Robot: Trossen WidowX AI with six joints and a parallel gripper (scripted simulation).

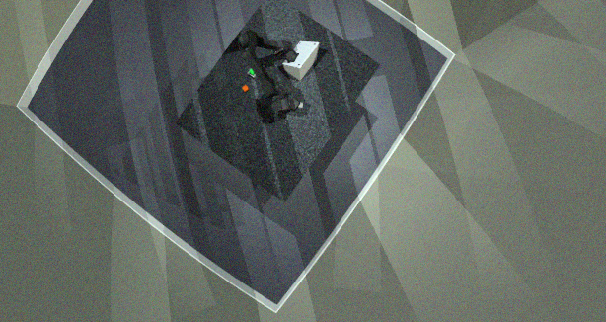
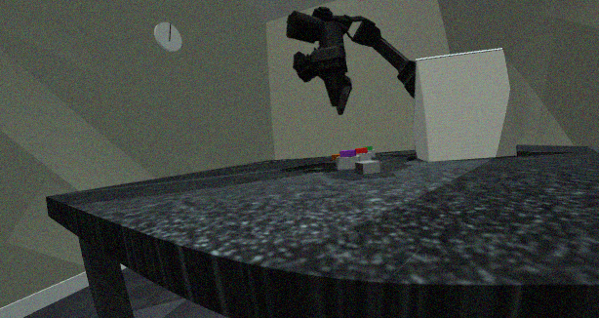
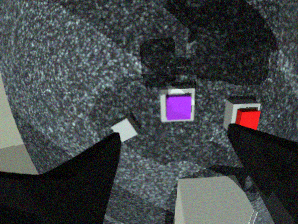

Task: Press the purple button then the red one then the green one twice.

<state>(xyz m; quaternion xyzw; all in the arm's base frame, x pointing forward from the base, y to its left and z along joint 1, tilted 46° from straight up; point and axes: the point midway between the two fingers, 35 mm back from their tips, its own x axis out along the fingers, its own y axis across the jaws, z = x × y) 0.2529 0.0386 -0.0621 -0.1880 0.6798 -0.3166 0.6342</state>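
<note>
My gripper (image 2: 339, 109) (image 3: 174, 133) is open and empty, pointing down, well above the buttons. The purple button (image 2: 347, 153) (image 3: 178, 107) sits on a pale base, a little above the point midway between the fingertips in the wrist view. The red button (image 2: 361, 150) (image 3: 247, 119) is to its right, just beyond the right fingertip in that view. The green button (image 1: 252, 71) (image 2: 370, 148) shows in the top and exterior views but not in the wrist view. In the top view the arm hides the purple and red buttons.
A small pale block (image 1: 300, 105) (image 2: 368, 167) (image 3: 124, 130) lies beside the purple button, near the left fingertip in the wrist view. A small orange object (image 1: 245, 88) (image 2: 335, 157) lies near the green button. A big white box (image 1: 308, 54) (image 2: 463, 107) (image 3: 210, 200) stands at the arm's base.
</note>
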